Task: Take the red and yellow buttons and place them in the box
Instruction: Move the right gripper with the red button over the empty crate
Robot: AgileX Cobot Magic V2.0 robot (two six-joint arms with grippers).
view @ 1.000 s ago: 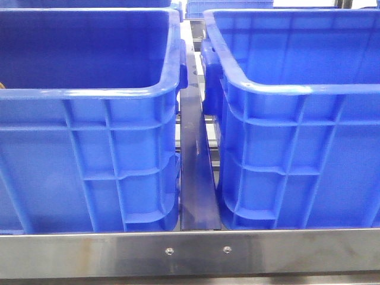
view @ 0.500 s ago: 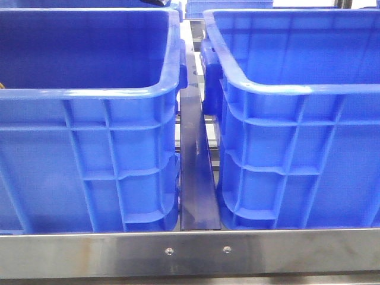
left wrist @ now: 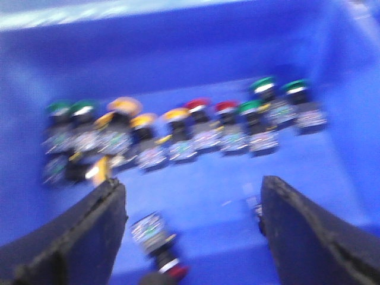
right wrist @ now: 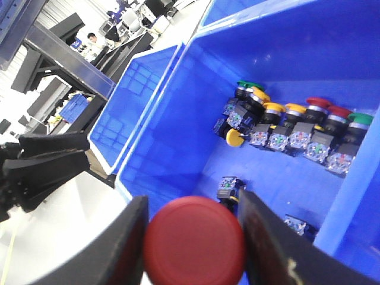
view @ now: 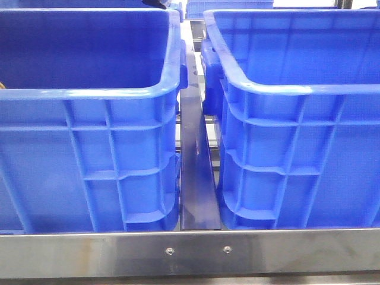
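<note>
My right gripper is shut on a red button, whose domed cap fills the gap between the fingers. It hangs above a blue box holding a row of buttons, yellow and red among them. The left wrist view is blurred. There my left gripper is open, above a blue box, facing a row of yellow buttons and red buttons. One red button lies on its side by the left finger. Only the tip of a gripper shows in the front view.
Two deep blue crates, left and right, stand side by side behind a steel rail, with a narrow gap between them. Green buttons sit in the row. A neighbouring crate looks empty.
The front view is nearly the same. A small dark shape has come into view at the top edge, behind the left crate.
</note>
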